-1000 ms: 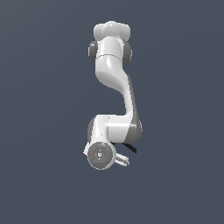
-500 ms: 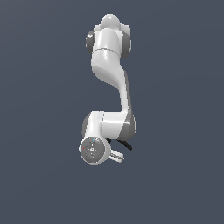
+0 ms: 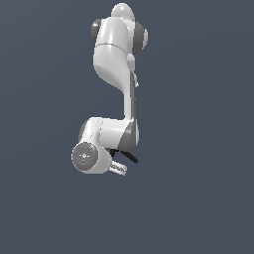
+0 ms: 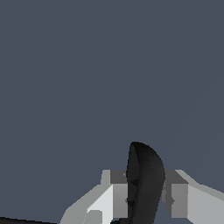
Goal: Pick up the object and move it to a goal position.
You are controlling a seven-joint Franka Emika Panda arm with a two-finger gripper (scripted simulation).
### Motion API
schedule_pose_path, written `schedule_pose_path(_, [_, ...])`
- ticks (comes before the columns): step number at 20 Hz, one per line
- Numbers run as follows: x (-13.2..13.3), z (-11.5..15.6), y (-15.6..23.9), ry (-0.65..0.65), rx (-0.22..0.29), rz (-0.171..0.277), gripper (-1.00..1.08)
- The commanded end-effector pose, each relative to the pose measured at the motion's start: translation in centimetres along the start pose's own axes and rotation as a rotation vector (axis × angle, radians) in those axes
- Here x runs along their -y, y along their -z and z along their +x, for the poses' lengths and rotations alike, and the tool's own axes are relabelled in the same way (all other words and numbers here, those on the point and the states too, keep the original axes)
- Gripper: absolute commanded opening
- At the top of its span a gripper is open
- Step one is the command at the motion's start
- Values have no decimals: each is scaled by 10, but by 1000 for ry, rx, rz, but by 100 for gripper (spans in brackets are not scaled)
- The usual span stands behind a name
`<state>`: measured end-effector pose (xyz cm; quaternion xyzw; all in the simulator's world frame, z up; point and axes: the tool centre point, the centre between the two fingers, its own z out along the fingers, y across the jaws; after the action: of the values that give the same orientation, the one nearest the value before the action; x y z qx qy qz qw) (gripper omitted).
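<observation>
The black clamp [image 4: 144,181] sits pinched between my two fingers [image 4: 117,192], so my hand [image 4: 146,194] is closed on it. My arm [image 3: 115,59] is folded, with the hand low beside the wrist.

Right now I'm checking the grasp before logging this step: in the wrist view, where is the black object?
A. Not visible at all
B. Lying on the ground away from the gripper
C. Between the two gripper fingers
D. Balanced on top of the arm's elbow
C: the wrist view shows the black object standing between the two grey fingers of the gripper, which close against it on both sides.
</observation>
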<state>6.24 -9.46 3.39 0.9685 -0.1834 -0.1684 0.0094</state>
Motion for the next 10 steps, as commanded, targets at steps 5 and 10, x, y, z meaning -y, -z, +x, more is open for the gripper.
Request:
schedule_pose_path(5, [-57, -10, 3, -1, -2, 1, -100])
schedule_pose_path(10, [-99, -17, 4, -1, -2, 1, -100])
